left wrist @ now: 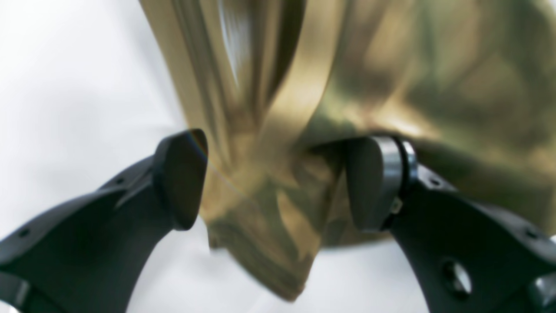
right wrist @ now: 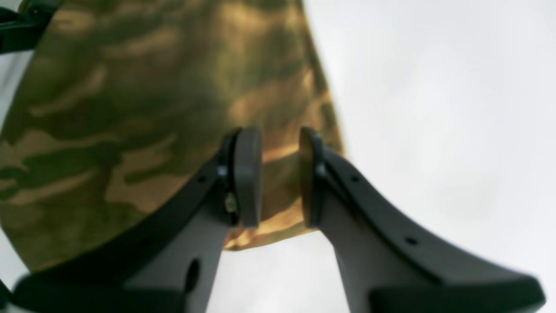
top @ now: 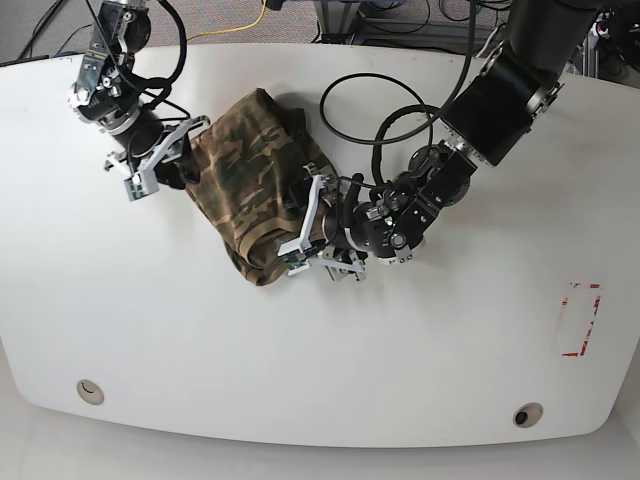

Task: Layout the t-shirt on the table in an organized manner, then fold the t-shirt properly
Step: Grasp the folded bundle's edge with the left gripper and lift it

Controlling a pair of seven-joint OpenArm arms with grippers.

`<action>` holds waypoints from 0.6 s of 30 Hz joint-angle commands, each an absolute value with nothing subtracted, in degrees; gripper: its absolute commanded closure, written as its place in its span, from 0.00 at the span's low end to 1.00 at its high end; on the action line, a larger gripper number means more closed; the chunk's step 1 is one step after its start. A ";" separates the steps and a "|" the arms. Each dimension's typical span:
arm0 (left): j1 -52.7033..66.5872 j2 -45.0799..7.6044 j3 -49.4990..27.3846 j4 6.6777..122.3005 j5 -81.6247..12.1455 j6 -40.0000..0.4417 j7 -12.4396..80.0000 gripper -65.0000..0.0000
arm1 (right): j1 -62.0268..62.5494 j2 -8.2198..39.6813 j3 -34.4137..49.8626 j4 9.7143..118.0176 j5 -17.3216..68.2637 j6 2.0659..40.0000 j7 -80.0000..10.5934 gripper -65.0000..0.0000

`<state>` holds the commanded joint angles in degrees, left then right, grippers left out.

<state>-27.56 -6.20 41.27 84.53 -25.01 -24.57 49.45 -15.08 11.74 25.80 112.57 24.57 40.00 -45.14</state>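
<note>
Two grippers work the shirt. We find the left gripper (left wrist: pixel 278 182) open astride a bunched fold, the right gripper (right wrist: pixel 280 178) narrowly parted over an edge. The t-shirt (top: pixel 250 200) lies crumpled at upper centre-left of the table (top: pixel 150 340). We judge spreading unfinished, folding unstarted.

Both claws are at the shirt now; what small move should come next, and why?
Probably close the left claw on the bunched t-shirt between its open fingers. The right claw looks nearly closed on the opposite edge, and the shirt lies crumpled on the table, so both need a grip before spreading it.
</note>
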 joint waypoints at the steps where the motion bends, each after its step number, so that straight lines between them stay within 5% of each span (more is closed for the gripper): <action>1: -27.47 -6.11 40.66 85.67 -25.01 -24.57 49.54 0.29 | -14.73 11.74 25.89 113.80 24.57 40.00 -46.20 0.79; 18: -8.66 -6.11 34.15 101.41 -24.92 -24.48 50.59 0.29 | -3.30 12.26 21.49 107.82 22.29 40.00 -50.59 0.79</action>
